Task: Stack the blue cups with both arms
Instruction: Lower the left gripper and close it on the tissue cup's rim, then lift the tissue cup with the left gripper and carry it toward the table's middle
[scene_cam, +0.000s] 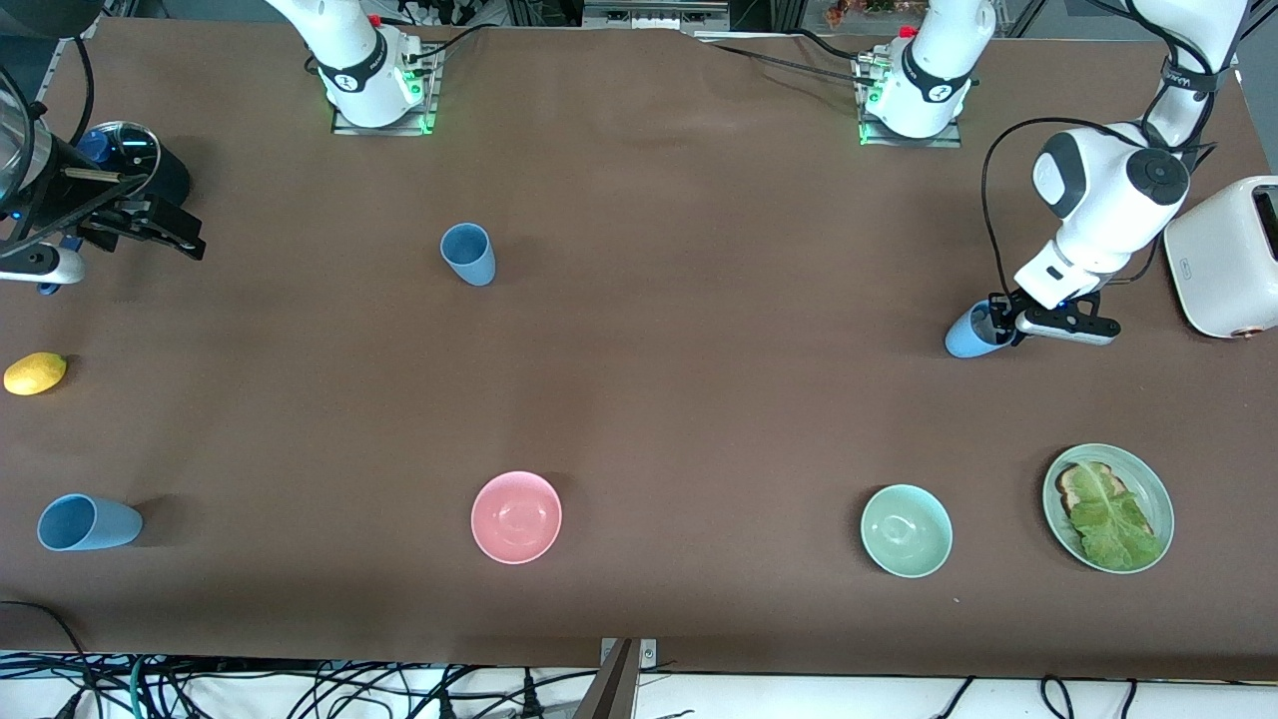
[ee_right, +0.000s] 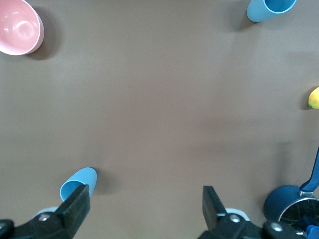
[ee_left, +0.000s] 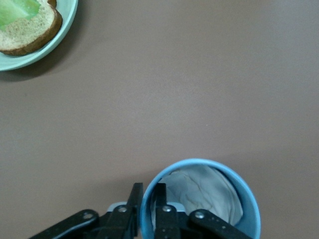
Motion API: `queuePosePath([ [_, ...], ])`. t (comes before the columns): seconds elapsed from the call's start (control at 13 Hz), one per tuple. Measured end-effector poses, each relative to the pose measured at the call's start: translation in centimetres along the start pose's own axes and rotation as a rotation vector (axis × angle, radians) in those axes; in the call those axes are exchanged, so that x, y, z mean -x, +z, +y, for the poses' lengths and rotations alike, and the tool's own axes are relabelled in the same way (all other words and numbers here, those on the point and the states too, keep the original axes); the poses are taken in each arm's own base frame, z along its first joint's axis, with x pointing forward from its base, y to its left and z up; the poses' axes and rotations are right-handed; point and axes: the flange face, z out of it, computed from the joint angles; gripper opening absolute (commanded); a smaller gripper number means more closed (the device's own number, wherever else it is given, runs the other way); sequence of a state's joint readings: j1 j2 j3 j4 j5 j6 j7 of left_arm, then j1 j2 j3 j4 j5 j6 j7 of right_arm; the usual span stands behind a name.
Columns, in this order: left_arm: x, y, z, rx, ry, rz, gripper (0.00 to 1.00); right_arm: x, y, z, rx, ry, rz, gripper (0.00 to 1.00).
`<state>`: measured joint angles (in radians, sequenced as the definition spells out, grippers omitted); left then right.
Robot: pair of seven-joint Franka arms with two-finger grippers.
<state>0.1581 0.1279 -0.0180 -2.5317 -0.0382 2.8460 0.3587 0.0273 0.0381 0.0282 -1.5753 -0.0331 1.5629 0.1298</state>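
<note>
Brown tabletop (scene_cam: pixel 699 350). Left hand (ee_left: pixel 145 211) pinches blue cup (ee_left: pixel 199 199) wall, one finger inside rim, ready for lifting. Right hand (ee_right: pixel 144 209) wide, waiting over bare surface, second blue cup (ee_right: pixel 78 183) just beside it.

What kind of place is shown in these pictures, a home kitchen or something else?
Most likely a robot lab with a mock kitchen setup, not a home. Two arms are bolted to the brown table, loose cables hang at its edge, and a toaster, bowls and a plate with bread lie spread out as props.
</note>
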Motion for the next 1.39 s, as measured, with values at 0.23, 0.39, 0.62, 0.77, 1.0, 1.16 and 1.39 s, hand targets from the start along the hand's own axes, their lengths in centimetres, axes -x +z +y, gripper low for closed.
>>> queuePosePath([
  [0.23,-0.2,-0.3,0.0,-0.003,0.001,0.008,0.0,0.0,0.0,0.0,0.0,0.0,0.0,1.0],
  [0.39,-0.2,-0.3,0.0,-0.003,0.001,0.008,0.0,0.0,0.0,0.0,0.0,0.0,0.0,1.0],
  [0.62,-0.7,-1.1,0.1,0.012,0.005,-0.025,0.0,0.0,0.0,0.0,0.0,0.001,0.0,1.0],
  [0.77,-2.5,-3.3,-0.2,0.035,0.001,-0.078,0.0,0.0,0.0,0.0,0.0,0.001,0.0,1.0],
  [1.0,-8.0,-10.0,1.0,0.071,-0.03,-0.163,0.0,0.0,0.0,0.1,0.0,0.002,0.0,1.0],
  [1.16,-11.7,-14.8,3.7,0.078,-0.061,-0.19,0.0,0.0,0.0,0.1,0.0,0.002,0.0,1.0],
  [1.39,-14.3,-18.8,9.3,0.073,-0.133,-0.218,0.0,0.0,0.0,0.1,0.0,0.002,0.0,1.0],
])
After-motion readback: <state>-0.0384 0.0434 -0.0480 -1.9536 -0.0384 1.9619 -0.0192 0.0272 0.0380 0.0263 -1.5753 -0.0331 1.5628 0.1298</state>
